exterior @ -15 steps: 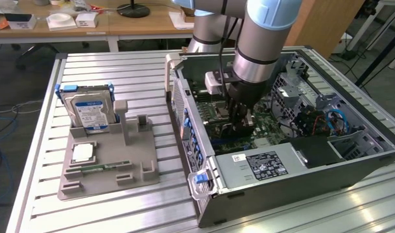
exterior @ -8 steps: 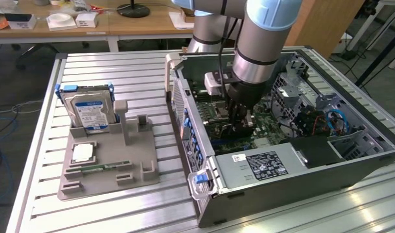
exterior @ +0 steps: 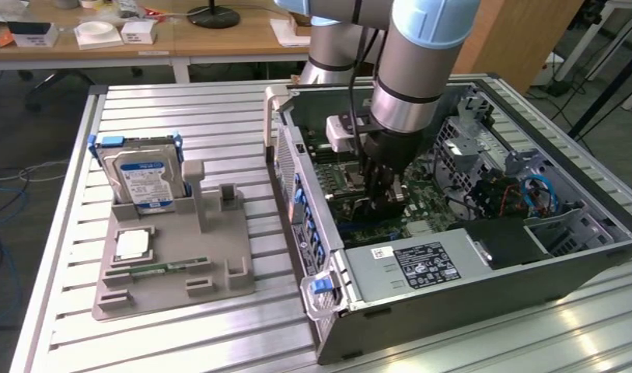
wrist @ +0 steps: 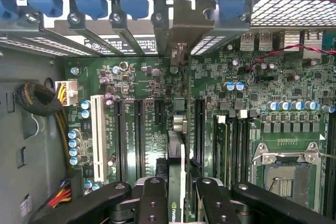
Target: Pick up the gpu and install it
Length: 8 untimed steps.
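Reaching down into the open computer case (exterior: 564,256), my gripper (exterior: 383,203) hung over the motherboard (exterior: 342,186), near the case's middle. From the wrist, my fingers (wrist: 153,203) were partly closed on the gpu (wrist: 177,182), pinched edge-on between them. Its long axis ran toward the case's rear slot wall (wrist: 131,24), metal bracket (wrist: 179,51) leading, above the motherboard's black slots (wrist: 139,135).

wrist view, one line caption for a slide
Gripper holding the gpu edge-on above the motherboard expansion slots inside the open computer case.

High exterior view, close wrist view, shared motherboard (exterior: 420,203) (wrist: 152,77)
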Each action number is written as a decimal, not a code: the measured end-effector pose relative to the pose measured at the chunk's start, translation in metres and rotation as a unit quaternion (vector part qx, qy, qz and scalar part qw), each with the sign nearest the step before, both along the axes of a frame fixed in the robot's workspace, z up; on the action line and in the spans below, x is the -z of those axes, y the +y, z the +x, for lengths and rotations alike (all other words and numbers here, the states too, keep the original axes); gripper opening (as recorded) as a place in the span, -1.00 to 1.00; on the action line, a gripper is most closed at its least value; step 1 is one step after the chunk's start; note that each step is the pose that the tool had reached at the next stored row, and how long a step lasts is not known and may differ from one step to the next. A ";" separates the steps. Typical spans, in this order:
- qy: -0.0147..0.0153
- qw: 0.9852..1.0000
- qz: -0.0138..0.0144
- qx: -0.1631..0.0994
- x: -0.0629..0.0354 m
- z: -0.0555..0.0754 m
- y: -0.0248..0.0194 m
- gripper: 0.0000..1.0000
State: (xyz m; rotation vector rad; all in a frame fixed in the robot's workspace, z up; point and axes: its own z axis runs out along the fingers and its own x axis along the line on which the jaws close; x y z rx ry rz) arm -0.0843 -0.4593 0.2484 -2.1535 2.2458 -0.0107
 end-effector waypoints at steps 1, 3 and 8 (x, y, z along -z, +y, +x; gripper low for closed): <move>0.000 1.000 0.000 0.000 0.0003 0.000 0.0000 -0.48; 0.000 1.000 -0.001 -0.001 0.0014 0.000 -0.0001 -0.48; 0.000 1.000 -0.001 -0.003 0.0048 0.000 -0.0001 -0.48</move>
